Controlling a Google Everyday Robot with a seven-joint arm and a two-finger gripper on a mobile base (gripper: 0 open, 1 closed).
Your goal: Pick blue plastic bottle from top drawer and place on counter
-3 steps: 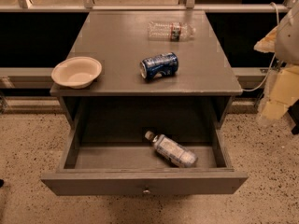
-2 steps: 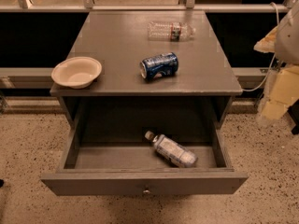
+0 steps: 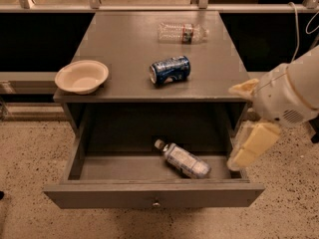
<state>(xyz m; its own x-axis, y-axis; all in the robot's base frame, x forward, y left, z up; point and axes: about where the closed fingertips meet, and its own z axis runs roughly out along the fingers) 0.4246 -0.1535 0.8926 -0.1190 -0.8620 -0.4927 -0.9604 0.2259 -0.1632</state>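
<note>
Blue plastic bottle [image 3: 183, 160] lies on its side inside the top drawer [image 3: 149, 195], right of the drawer's middle in the lower centre of the frame. Its white cap points toward the upper left and its base toward the lower right. A pale blue-white label wraps its body, but no writing on it can be read. The drawer is pulled out, with a small round knob [image 3: 156, 203] on its front panel. Above it, the counter [image 3: 129, 49] carries three things. A blue soda can [image 3: 170, 69] lies on its side near the centre, and its white markings are too blurred to read. A crinkled clear bottle [image 3: 182, 33] with a red-green label band lies toward the upper right. A cream bowl [image 3: 81, 76] stands upright at the left edge. The gripper [image 3: 234, 127] sits at the right of the frame, just outside the drawer's right wall and well apart from the bottle. Its two cream fingers are spread, one level with the counter's front right corner and the other hanging beside the drawer, with nothing between them. The white arm [image 3: 294, 88] enters from the right edge and slopes down and left toward the cabinet.
</note>
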